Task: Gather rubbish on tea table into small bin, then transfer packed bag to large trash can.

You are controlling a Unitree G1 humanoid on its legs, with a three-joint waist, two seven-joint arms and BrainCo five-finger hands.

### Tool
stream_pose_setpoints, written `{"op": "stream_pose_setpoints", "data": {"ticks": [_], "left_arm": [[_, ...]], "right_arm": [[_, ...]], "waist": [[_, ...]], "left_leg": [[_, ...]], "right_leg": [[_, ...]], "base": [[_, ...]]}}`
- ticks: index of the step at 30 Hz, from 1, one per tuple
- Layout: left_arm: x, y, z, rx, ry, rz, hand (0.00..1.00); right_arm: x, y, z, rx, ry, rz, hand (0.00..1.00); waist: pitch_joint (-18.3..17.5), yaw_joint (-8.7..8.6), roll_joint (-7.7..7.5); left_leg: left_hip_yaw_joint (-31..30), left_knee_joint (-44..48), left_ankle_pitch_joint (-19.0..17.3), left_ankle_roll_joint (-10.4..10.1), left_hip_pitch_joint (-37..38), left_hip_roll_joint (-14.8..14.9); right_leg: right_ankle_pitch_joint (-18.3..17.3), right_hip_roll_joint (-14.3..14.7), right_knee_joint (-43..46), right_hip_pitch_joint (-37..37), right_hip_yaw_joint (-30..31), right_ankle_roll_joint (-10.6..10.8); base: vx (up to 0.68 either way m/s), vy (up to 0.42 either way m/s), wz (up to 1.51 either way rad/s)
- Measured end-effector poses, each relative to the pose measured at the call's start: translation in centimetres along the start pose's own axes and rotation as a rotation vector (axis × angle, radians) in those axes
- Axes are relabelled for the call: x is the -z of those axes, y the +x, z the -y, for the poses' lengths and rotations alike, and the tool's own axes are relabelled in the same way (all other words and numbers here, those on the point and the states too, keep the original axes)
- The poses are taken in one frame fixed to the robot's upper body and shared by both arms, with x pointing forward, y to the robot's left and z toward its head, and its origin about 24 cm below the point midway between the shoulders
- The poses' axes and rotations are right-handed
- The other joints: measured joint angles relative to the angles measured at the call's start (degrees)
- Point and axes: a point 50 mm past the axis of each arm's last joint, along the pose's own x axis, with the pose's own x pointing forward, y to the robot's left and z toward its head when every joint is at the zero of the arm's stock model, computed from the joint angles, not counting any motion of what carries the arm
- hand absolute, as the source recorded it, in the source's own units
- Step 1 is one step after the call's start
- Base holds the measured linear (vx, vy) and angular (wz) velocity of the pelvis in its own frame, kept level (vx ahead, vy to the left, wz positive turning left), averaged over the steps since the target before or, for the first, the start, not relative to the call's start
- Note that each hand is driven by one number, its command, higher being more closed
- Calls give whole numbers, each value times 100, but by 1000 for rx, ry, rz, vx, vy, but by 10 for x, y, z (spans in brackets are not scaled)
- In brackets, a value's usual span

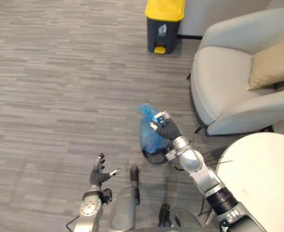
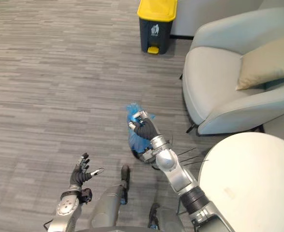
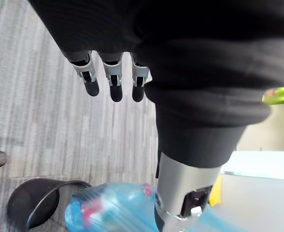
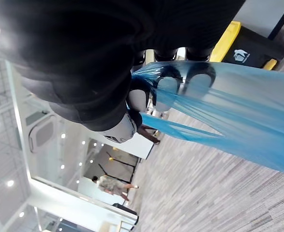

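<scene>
The left hand [image 1: 99, 176] hangs low over the floor with its fingers released and spread, holding nothing. To its right the blue bag [image 1: 149, 135] hangs with its lower part at the rim of the small bin [image 1: 154, 156], and the right hand [image 1: 167, 128] has its fingers clenched around the bag's gathered neck. To do this step well, I think the grip must stay firm while the bag is lifted clear and carried straight to the large trash can [image 1: 164, 26]. The can's front shows a white pictogram, with no readable words.
</scene>
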Motion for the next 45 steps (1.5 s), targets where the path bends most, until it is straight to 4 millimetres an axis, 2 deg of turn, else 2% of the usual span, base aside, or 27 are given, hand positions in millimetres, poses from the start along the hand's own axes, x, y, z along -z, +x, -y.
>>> {"op": "stream_pose_setpoints", "data": {"ticks": [1,2,3,4,5,7,8,9,12,15,20,22,25,28,33,34,36,38,41,45], "left_arm": [[-9,4,6,30,2,39,0],[-17,8,12,63,18,77,0],[-22,11,13,74,20,100,0],[-26,11,13,73,20,120,0],[-30,12,12,73,24,144,0],[-38,17,13,84,35,176,0],[-50,26,20,115,51,222,0],[-56,30,23,139,76,249,0],[-69,37,33,190,147,308,0],[-75,39,36,200,186,334,0],[-87,47,44,237,298,393,0],[-89,52,50,274,339,403,0],[-89,53,52,321,394,404,0],[-78,53,55,345,430,368,0],[-71,55,64,381,521,355,0],[-71,55,66,383,521,357,100],[-73,54,76,402,528,378,100],[-78,53,87,430,533,405,100],[-83,53,98,444,514,430,100],[-83,51,101,430,499,437,100]], "right_arm": [[-3,4,9,18,-23,20,100],[-7,10,20,46,-33,43,100],[-13,12,26,65,-31,68,100],[-17,11,30,71,-29,87,100],[-24,11,32,70,-22,118,100],[-31,11,35,74,-7,154,100],[-35,11,40,81,-6,177,100],[-35,11,41,82,1,176,100],[-42,16,37,56,41,204,100],[-52,23,35,28,55,248,100],[-71,24,12,-131,91,336,100],[-75,26,8,-180,93,352,100],[-86,32,7,-215,79,401,100],[-94,37,8,-228,84,434,100],[-106,38,-13,-323,107,478,100],[-109,39,-16,-339,105,492,100],[-121,46,-28,-409,87,535,100],[-125,53,-35,-425,95,536,100],[-131,65,-47,-432,124,529,100],[-133,62,-61,-480,135,531,100]], "waist": [[5,-55,-64],[24,-119,-119],[12,-147,-118],[0,-195,-101],[-51,-266,-56],[-89,-337,-25],[-106,-440,-34],[-145,-415,-133],[-272,-410,-246],[-395,-407,-299],[-698,-425,-381],[-743,-444,-387],[-817,-516,-495],[-826,-565,-505],[-885,-547,-505],[-885,-545,-505],[-923,-509,-501],[-973,-408,-502],[-977,-387,-509],[-985,-402,-515]], "left_leg": [[224,413,-337,137,-213,-9],[445,1320,-555,554,-422,-10],[571,2169,-782,812,-394,37],[616,2625,-931,854,-257,130],[582,2922,-1247,751,33,258],[482,2618,-1553,435,521,309],[437,1629,-1636,246,911,262],[440,1290,-1359,235,975,165],[473,875,-1055,368,1147,-24],[599,701,-947,446,1223,-118],[821,307,-784,594,1482,-293],[858,210,-740,601,1582,-311],[945,89,-689,641,1642,-338],[955,-103,-567,643,1745,-363],[949,-630,-235,619,1990,-375],[949,-631,-231,613,1996,-371],[943,-644,-220,598,2036,-358],[936,-663,-213,588,2049,-343],[880,-665,-185,550,2056,-316],[857,-667,-164,526,2047,-295]], "right_leg": [[42,-117,-128,-9,-196,-37],[132,-301,-145,-23,-351,-77],[232,-411,-214,-12,-434,-86],[311,-435,-306,25,-465,-78],[429,-428,-453,59,-527,-70],[575,-412,-656,68,-622,-32],[766,-412,-899,91,-766,38],[929,-455,-1088,86,-765,93],[1242,-528,-1453,171,-750,191],[1449,-562,-1665,188,-596,258],[1724,-627,-1921,242,-260,392],[1837,-615,-1998,297,-105,372],[1951,-606,-2209,355,195,432],[1990,-598,-2236,365,238,428],[2046,-516,-2327,400,329,426],[2051,-511,-2331,406,331,424],[2070,-490,-2391,474,334,425],[2090,-470,-2427,506,333,408],[2091,-435,-2440,541,330,406],[2109,-409,-2472,552,330,380]], "base": [[-219,-4,88],[-250,-3,86],[-263,-2,63],[-215,24,41],[-161,50,32],[-114,78,44],[-121,93,56],[-91,70,47],[-52,105,9],[-38,128,-17],[-33,104,-24],[-47,71,-14],[-64,57,-14],[-69,9,-5],[-46,0,-4],[0,0,0],[0,0,0],[-2,-1,2],[-3,-3,7],[0,-1,1]]}}
